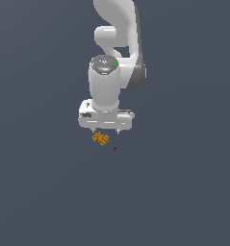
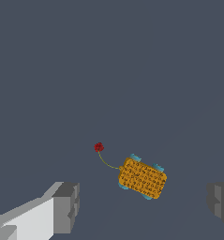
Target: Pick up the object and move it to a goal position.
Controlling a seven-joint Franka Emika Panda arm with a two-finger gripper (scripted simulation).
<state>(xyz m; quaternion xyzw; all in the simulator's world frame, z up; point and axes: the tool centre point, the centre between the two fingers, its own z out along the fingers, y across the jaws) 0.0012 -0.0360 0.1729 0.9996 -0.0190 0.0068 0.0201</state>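
Note:
The object (image 1: 101, 138) is a tiny orange-yellow bumpy block with teal edges, lying just below my white gripper (image 1: 106, 130). In the wrist view the object (image 2: 142, 178) lies tilted between my two grey fingers (image 2: 66, 206), nearer the middle, touching neither. The gripper (image 2: 144, 206) is open wide and holds nothing. The end of the object's string is a tiny red dot a short way from the object, towards the exterior view's right. It also shows in the wrist view (image 2: 99, 147), joined to the object by a thin curved line.
A plain dark grey-blue surface (image 1: 184, 192) fills both views. The white arm (image 1: 114, 48) rises above the gripper at the top of the exterior view.

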